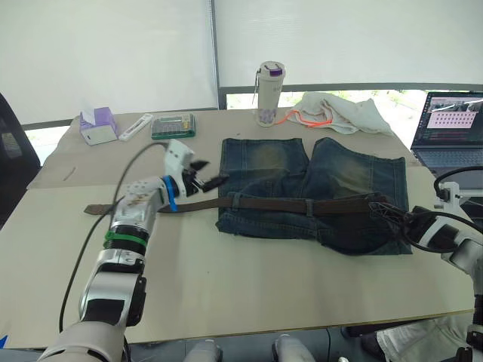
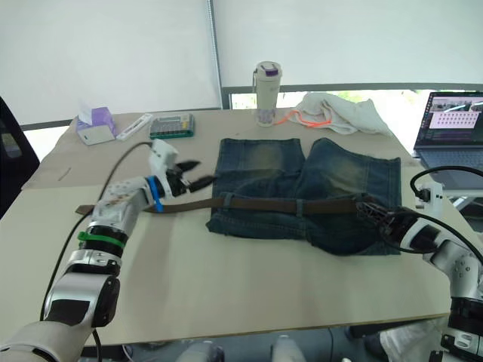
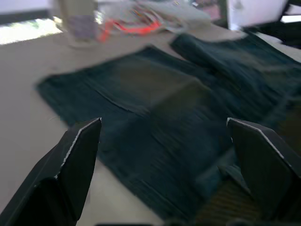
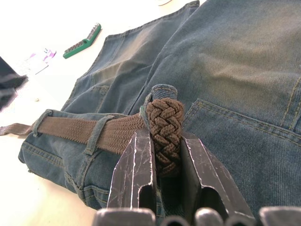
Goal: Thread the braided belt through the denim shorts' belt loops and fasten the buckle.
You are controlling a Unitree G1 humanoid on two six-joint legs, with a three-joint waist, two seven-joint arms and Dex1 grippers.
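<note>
The denim shorts (image 1: 317, 181) lie flat on the table, waistband toward me. The braided belt (image 1: 272, 204) runs along the waistband under several belt loops (image 4: 98, 132). Its free end trails left onto the table (image 1: 96, 209). At the shorts' right side my right gripper (image 4: 165, 141) is shut on the brown braided strap beside a loop (image 4: 162, 90). My left gripper (image 1: 210, 175) hovers open just above the belt at the shorts' left edge, with nothing between its fingers (image 3: 87, 141). The buckle is hidden.
At the back of the table stand a bottle (image 1: 269, 94), a white cloth with orange cord (image 1: 343, 111), a green case of small tool bits and a tissue box (image 1: 98, 124). A laptop (image 1: 451, 128) sits at the right. A black cable hangs from my left wrist.
</note>
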